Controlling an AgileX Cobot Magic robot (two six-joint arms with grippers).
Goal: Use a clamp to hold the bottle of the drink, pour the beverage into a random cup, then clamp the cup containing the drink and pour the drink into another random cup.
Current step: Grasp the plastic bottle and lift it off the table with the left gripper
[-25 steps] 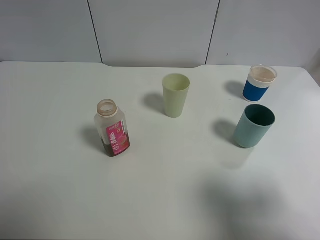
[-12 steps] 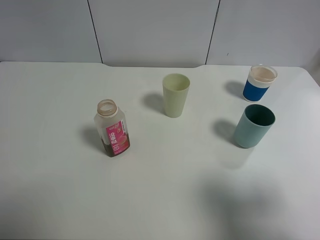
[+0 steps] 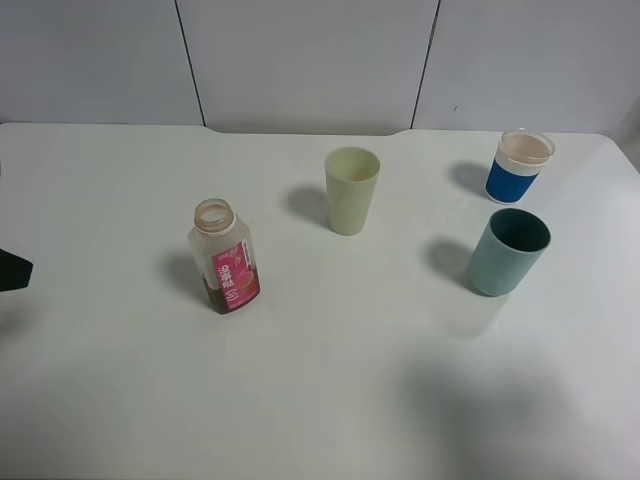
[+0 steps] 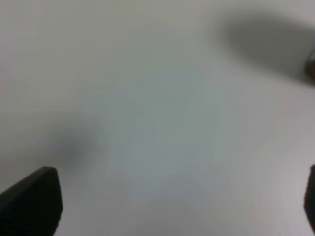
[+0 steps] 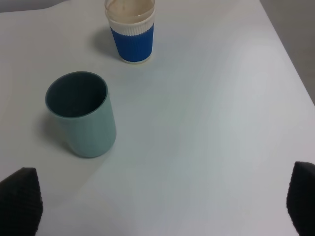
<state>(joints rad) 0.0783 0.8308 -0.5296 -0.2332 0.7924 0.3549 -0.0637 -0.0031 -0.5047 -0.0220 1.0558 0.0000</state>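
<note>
The uncapped bottle (image 3: 225,258), with a pink label and a little dark drink at its bottom, stands upright left of centre. A pale green cup (image 3: 352,190) stands behind the middle. On the right are a teal cup (image 3: 510,252) (image 5: 83,115) and a blue paper cup (image 3: 520,167) (image 5: 131,32). A dark fingertip (image 3: 12,270) of my left gripper shows at the far left edge, well apart from the bottle. The left gripper (image 4: 170,206) is open over bare, blurred table. My right gripper (image 5: 160,201) is open, nearer than the teal cup, holding nothing.
The white table (image 3: 330,380) carries only these things. Its back edge (image 3: 300,128) meets grey wall panels, and its right edge (image 5: 290,59) runs just beyond the blue cup.
A dark tip of the left gripper has come into the exterior view at the left edge. The bottle and the cups have not moved.
</note>
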